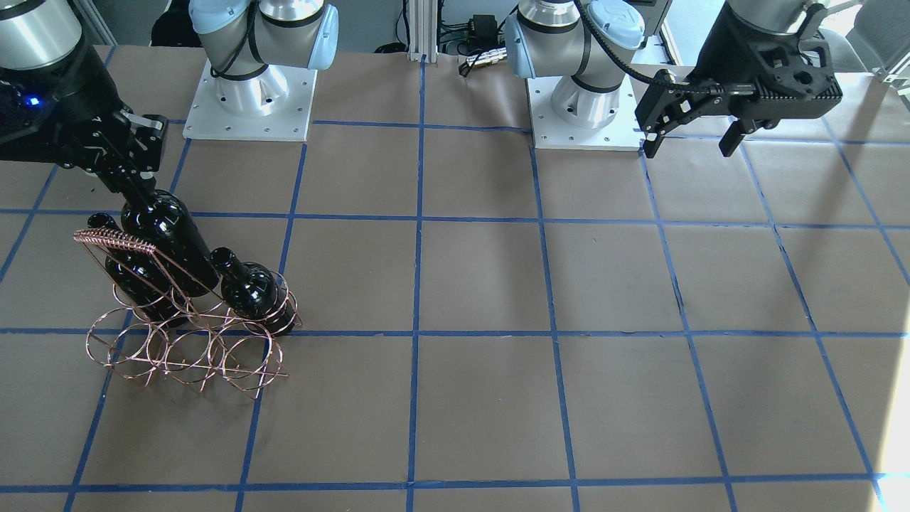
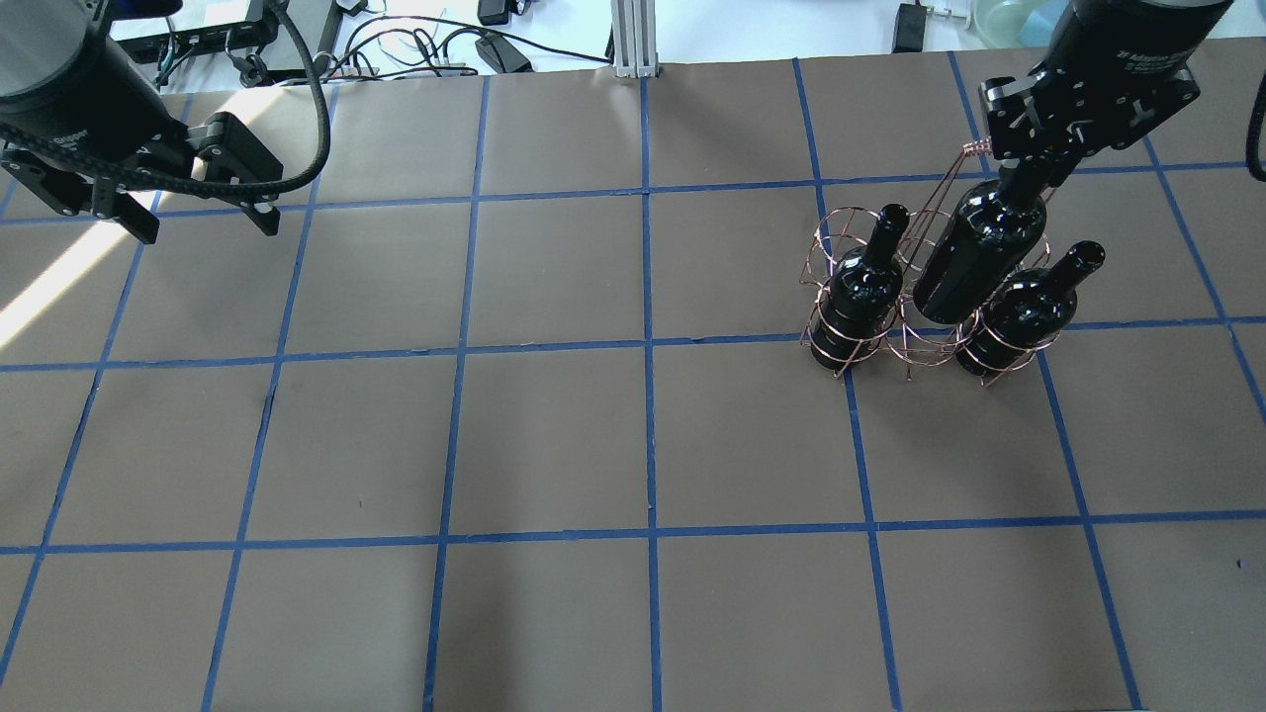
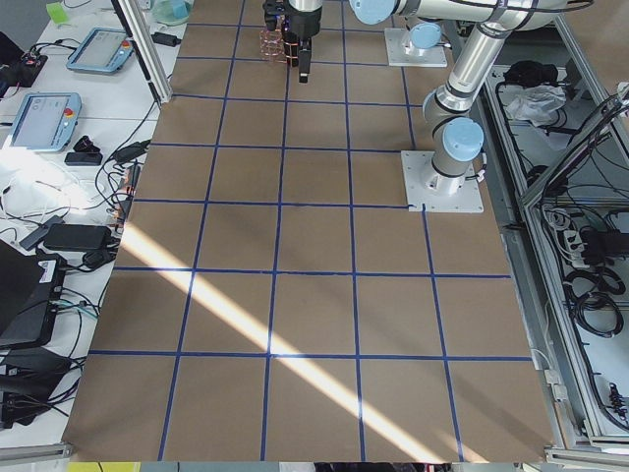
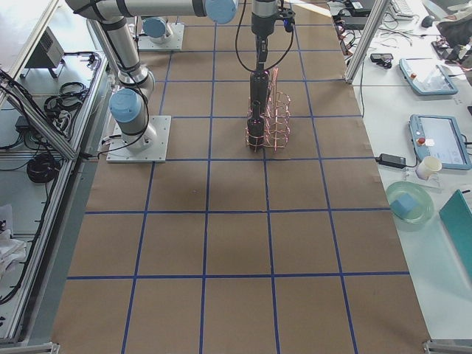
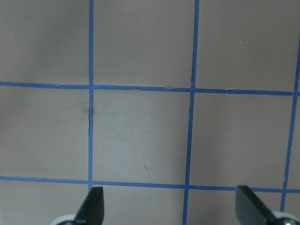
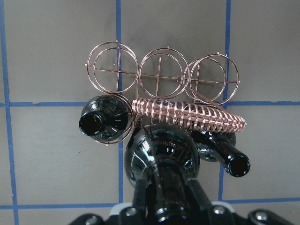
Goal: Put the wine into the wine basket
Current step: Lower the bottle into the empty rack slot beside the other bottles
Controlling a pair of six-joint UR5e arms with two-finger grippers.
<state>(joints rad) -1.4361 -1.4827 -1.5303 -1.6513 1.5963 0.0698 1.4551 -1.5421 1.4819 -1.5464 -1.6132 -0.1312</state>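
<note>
Wine bottle (image 2: 974, 259) pinched by neck in right claw (image 2: 1029, 173), hung above basket's (image 2: 918, 341) middle slot between two seated bottles (image 2: 865, 287), upper right of overhead view, likely for straight lowering. Left claw (image 2: 208, 227) spread, idle.

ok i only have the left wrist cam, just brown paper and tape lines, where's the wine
Observer: The right gripper has a wine bottle by the neck, over the wine basket.
Operator: any in already
Observer: Yes, two bottles stand at the ends of one row; the held one hangs between them.
Operator: and the other row
Observer: The other row is empty, all three rings.
</note>
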